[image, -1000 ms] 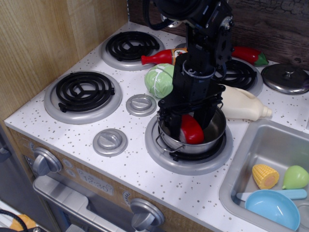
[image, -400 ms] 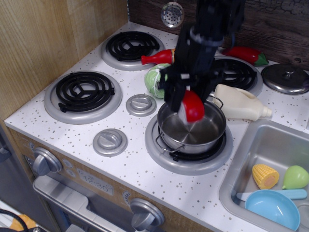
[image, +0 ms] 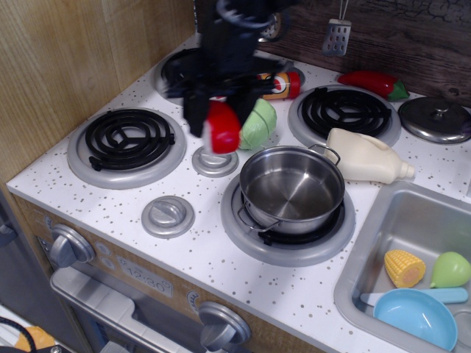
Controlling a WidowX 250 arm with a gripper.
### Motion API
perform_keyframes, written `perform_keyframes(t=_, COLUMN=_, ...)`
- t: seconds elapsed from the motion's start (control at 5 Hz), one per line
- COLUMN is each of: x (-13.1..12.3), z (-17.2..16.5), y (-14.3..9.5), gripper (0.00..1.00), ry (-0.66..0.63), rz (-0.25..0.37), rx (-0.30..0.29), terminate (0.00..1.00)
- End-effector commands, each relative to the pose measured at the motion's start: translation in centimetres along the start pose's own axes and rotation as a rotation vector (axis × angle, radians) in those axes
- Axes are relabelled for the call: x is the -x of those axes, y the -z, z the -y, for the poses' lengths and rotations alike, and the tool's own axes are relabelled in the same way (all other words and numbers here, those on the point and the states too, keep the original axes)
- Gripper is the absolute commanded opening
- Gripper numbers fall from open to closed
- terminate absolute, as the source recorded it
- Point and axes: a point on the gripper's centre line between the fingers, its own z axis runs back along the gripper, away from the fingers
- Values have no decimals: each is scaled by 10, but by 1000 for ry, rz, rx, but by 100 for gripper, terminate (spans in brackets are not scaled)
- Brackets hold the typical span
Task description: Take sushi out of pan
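The red sushi (image: 223, 126) hangs in the air, held by my black gripper (image: 218, 118), which is shut on it. It is above the grey knob disc (image: 214, 162), to the left of the pan and clear of it. The pan (image: 292, 187) is a shiny steel pot with wire loop handles and stands empty on the front right burner (image: 288, 220). My arm comes down from the upper middle and hides part of the back left burner.
A green cabbage (image: 259, 123) and a ketchup bottle (image: 282, 84) sit behind the gripper. A cream bottle (image: 366, 157), a red chili (image: 375, 83) and a lid (image: 437, 118) lie at the right. The sink (image: 412, 276) holds corn, a pear and a blue bowl. A wooden wall (image: 73, 66) stands at the left.
My gripper lifted the sushi out of the pan and carried it left, over the knob disc. The pan stayed on its burner and is now empty.
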Motion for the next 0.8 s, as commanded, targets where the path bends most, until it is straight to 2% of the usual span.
perform_keyframes(t=0.0, x=-11, z=-1, y=18, gripper=0, ry=25, rz=45, rx=115, terminate=0)
perform_keyframes(t=0.2, x=-19, z=0, y=11, gripper=100, ry=69, rz=74, rx=152, terminate=0)
perform_keyframes(t=0.4, x=-19, z=0, y=11, gripper=100, ry=69, rz=74, rx=152, terminate=0)
perform_keyframes(t=0.6, x=-19, z=0, y=11, gripper=100, ry=69, rz=74, rx=152, terminate=100)
